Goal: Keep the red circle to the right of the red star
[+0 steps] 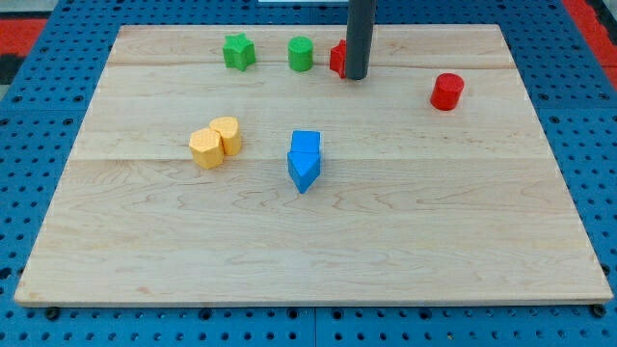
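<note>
The red circle (446,92) is a short red cylinder at the view's upper right. The red star (337,58) is near the view's top centre, mostly hidden behind my dark rod; only its left part shows. My tip (356,76) is over the star's right half. The red circle lies to the right of the star and of my tip, well apart from both.
A green star (238,51) and a green circle (301,54) sit left of the red star along the top. Two yellow blocks (215,143) touch at the left. Two blue blocks (304,158) touch at the centre. The wooden board (308,251) lies on a blue pegboard.
</note>
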